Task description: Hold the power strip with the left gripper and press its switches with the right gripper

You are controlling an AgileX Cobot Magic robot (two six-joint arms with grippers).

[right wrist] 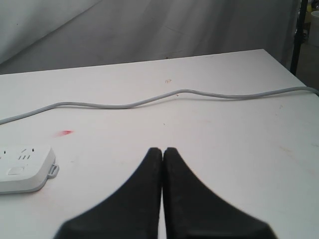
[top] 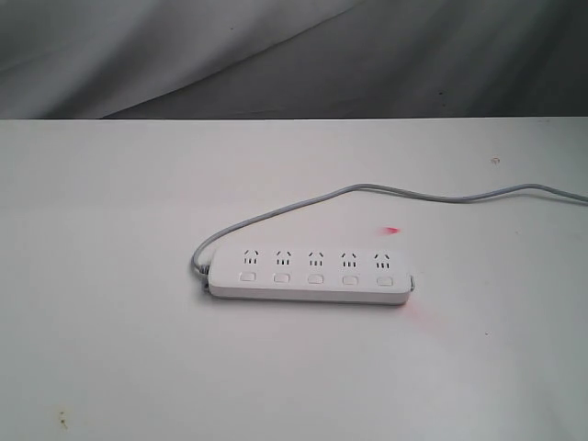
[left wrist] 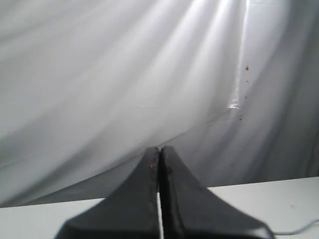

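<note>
The white power strip (top: 310,276) lies flat on the white table, five socket groups in a row with a row of small white switches (top: 315,277) along its near side. Its grey cord (top: 367,190) loops from the left end and runs off to the right. Neither arm shows in the exterior view. My left gripper (left wrist: 159,149) is shut and empty, pointing at the grey backdrop with no strip in its view. My right gripper (right wrist: 162,149) is shut and empty above bare table, with one end of the power strip (right wrist: 22,169) off to the side and the cord (right wrist: 164,97) beyond.
A small red light spot (top: 392,230) lies on the table behind the strip's right end, with a reddish glow by that end. A creased grey cloth backdrop (top: 294,55) hangs behind the table's far edge. A dark post (right wrist: 299,35) stands past the table's corner.
</note>
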